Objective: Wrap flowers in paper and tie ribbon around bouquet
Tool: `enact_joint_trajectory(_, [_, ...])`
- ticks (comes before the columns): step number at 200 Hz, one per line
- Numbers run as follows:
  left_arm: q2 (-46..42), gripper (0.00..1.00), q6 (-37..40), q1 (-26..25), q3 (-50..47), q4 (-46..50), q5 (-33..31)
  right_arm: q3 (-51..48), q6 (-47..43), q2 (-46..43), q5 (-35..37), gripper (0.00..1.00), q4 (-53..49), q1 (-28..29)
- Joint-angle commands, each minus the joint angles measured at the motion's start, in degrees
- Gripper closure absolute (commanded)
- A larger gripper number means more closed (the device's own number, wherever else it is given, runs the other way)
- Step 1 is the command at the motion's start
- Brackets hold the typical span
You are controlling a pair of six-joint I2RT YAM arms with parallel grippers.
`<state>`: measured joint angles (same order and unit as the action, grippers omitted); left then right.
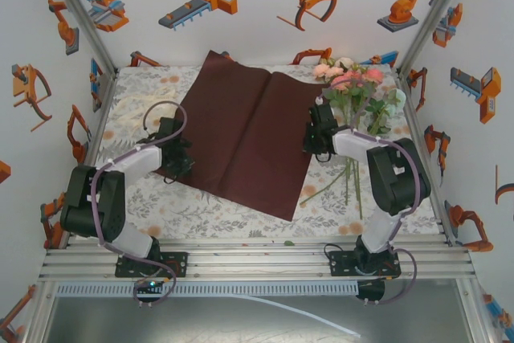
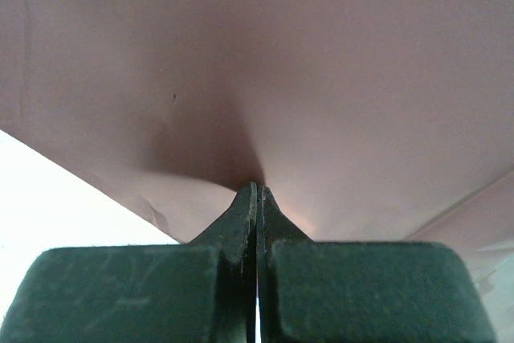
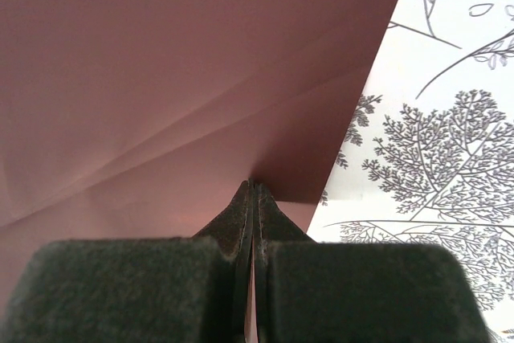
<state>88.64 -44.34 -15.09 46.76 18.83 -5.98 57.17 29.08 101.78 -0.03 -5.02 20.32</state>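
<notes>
The dark red paper [image 1: 241,130] lies spread on the table's middle, its corners pointing near and far. My left gripper [image 1: 178,158] is shut on the paper's left edge. In the left wrist view the paper [image 2: 281,54] puckers where the closed left gripper [image 2: 257,188] pinches it. My right gripper [image 1: 314,140] is shut on the right edge. In the right wrist view the paper [image 3: 161,54] rises slightly from the cloth at the right gripper [image 3: 254,182]. The flowers [image 1: 352,86] lie right of the paper, stems toward the near edge. A thin white strip [image 1: 309,316], possibly the ribbon, lies before the arm bases.
A floral-print tablecloth [image 1: 201,210] covers the table. White walls with printed robot pictures close in the left, back and right sides. An aluminium rail [image 1: 257,259] carrying both arm bases runs along the near edge. The flower stems [image 1: 347,182] pass under the right arm.
</notes>
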Motion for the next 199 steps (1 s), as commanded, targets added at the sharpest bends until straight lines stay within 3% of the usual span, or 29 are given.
enact_joint_trajectory(1, [2.7, 1.00, 2.6, 2.5, 0.3, 0.5, 0.0, -3.6, 2.7, -0.4, -1.9, 1.00, 1.0, 0.0])
enact_joint_trajectory(29, [5.6, 1.00, 4.3, 5.6, 1.4, -0.9, 0.1, -11.8, 9.4, -4.5, -3.7, 1.00, 3.0, 2.1])
enact_joint_trajectory(87, [8.6, 1.00, 10.2, 8.0, 7.6, 1.7, -0.8, -26.7, 22.6, -18.6, 1.1, 1.00, 7.1, 15.5])
enact_joint_trajectory(139, [-1.3, 0.96, 9.7, 7.7, 4.9, 4.9, -7.2, -17.7, 14.9, -28.7, 11.8, 1.00, -5.6, 14.4])
enact_joint_trajectory(158, [-4.7, 0.94, 8.4, 5.7, 3.6, 4.5, -4.7, -14.1, 11.6, -28.0, 11.6, 1.00, -7.0, 12.3])
enact_joint_trajectory(199, [-6.4, 0.93, 1.7, -5.2, 0.7, -2.5, 4.3, -8.1, 8.3, -18.3, 5.9, 1.00, -4.3, 4.6])
